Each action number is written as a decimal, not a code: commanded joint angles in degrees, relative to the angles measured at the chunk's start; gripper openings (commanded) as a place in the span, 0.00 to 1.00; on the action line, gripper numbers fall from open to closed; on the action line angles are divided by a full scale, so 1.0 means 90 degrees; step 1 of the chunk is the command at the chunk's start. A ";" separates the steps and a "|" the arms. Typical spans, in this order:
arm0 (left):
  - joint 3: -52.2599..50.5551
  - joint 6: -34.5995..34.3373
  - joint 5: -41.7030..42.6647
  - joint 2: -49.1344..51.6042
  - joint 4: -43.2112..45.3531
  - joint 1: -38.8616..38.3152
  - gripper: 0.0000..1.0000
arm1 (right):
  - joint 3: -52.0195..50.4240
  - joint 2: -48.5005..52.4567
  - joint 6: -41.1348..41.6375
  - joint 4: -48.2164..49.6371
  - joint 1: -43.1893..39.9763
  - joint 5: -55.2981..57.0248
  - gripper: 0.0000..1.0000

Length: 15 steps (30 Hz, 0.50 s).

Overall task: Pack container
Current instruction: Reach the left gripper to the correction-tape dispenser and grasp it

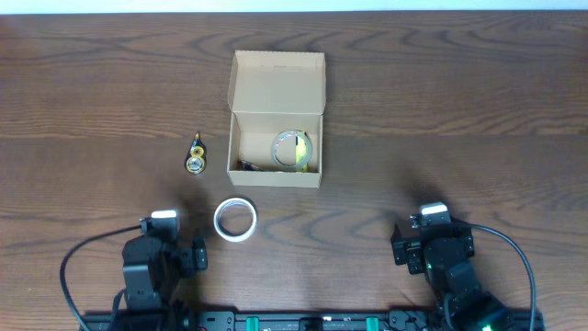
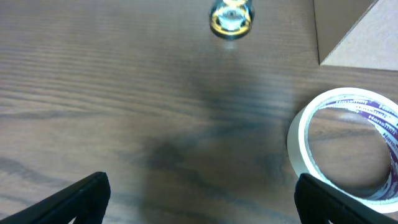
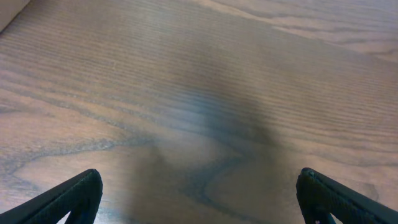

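The container (image 1: 276, 78), a tan cardboard box with its flap lid open toward the back, stands at the table's middle. A clear tape roll with yellow on it (image 1: 292, 150) and a small dark item lie inside. A white tape roll (image 1: 235, 220) lies on the table in front of the box, also at the right of the left wrist view (image 2: 348, 149). A small yellow-and-black object with a pointed tip lies left of the box, also in the left wrist view (image 2: 231, 17). My left gripper (image 2: 202, 199) is open and empty at the near left. My right gripper (image 3: 199, 199) is open and empty at the near right.
The wooden table (image 1: 459, 119) runs to a pale far edge. The box corner (image 2: 357, 31) shows at the top right of the left wrist view. Cables loop from both arms near the front edge.
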 commanded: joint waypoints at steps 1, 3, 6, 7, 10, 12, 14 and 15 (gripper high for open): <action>0.0595 0.0015 0.0270 0.0775 0.0423 0.0000 0.95 | -0.0017 -0.0027 -0.0036 0.0012 -0.0032 0.0083 0.99; 0.0984 0.0015 0.0495 0.1355 0.0682 0.0000 0.95 | -0.0017 -0.0027 -0.0036 0.0012 -0.0032 0.0083 0.99; 0.1664 0.0015 0.0794 0.2295 0.0996 0.0002 0.95 | -0.0017 -0.0027 -0.0036 0.0012 -0.0032 0.0083 0.99; 0.1897 0.0015 0.0831 0.2608 0.1081 0.0002 0.95 | -0.0017 -0.0027 -0.0036 0.0012 -0.0032 0.0083 0.99; 0.2538 0.0017 0.0828 0.3415 0.1105 0.0002 0.96 | -0.0017 -0.0027 -0.0036 0.0012 -0.0032 0.0083 0.99; 0.2980 0.0017 0.0828 0.3985 0.1110 0.0002 0.95 | -0.0017 -0.0027 -0.0039 0.0012 -0.0032 0.0083 0.99; 0.3424 0.0015 0.0869 0.4590 0.1112 0.0002 0.95 | -0.0017 -0.0027 -0.0036 0.0012 -0.0032 0.0083 0.99; 0.3648 0.0015 0.0947 0.4935 0.1103 0.0002 0.95 | -0.0017 -0.0027 -0.0036 0.0012 -0.0032 0.0083 0.99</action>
